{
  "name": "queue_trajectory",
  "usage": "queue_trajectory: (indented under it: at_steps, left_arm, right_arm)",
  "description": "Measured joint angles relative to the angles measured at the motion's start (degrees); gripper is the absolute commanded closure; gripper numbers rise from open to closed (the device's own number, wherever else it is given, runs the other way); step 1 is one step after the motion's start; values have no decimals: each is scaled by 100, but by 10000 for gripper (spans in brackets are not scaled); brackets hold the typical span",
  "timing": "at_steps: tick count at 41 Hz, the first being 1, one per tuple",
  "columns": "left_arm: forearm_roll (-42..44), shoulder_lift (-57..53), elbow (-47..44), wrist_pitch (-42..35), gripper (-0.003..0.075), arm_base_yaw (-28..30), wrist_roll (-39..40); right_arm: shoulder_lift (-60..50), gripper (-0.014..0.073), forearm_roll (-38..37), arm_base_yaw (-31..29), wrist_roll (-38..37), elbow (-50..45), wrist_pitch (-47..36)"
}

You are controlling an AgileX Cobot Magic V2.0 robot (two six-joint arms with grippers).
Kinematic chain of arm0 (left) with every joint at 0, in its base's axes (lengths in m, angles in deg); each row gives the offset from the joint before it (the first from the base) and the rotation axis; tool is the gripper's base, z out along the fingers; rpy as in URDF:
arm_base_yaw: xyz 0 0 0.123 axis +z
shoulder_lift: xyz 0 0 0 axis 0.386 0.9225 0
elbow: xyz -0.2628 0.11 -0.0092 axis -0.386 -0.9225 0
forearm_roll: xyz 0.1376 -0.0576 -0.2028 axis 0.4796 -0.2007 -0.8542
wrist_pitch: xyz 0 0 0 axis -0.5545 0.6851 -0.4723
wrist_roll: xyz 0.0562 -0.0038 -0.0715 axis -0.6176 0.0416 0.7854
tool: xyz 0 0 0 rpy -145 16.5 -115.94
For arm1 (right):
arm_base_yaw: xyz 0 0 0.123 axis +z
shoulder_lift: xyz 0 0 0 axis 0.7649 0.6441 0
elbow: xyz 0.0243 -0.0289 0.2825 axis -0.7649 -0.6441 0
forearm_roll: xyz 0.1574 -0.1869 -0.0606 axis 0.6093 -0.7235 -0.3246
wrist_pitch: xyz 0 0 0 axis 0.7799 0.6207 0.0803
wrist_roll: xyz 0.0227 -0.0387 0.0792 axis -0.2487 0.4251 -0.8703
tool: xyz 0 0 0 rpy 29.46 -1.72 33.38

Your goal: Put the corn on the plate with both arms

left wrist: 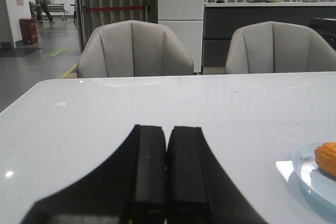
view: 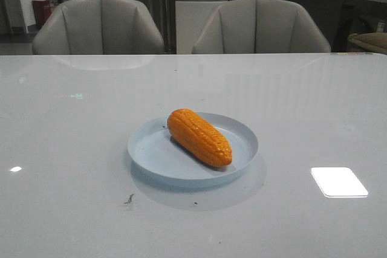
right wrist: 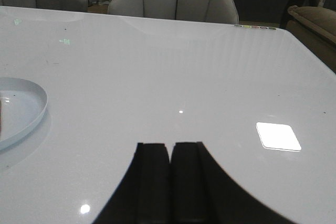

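The orange corn lies diagonally on the pale blue plate at the middle of the white table. Neither gripper shows in the front view. In the left wrist view my left gripper is shut and empty, held over bare table, with the plate's rim and the corn's tip off to one side. In the right wrist view my right gripper is shut and empty over bare table, with the plate's edge off to the other side.
Two grey chairs stand behind the table's far edge. A bright square light reflection lies on the table right of the plate. A small dark smudge marks the surface in front of the plate.
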Motion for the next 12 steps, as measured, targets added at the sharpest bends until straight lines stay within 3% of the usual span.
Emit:
queue_trajectory:
  at_steps: [12]
  left_arm:
    - [0, 0, 0, 0, 631, 0, 0]
  right_arm:
    - [0, 556, 4, 0, 0, 0, 27]
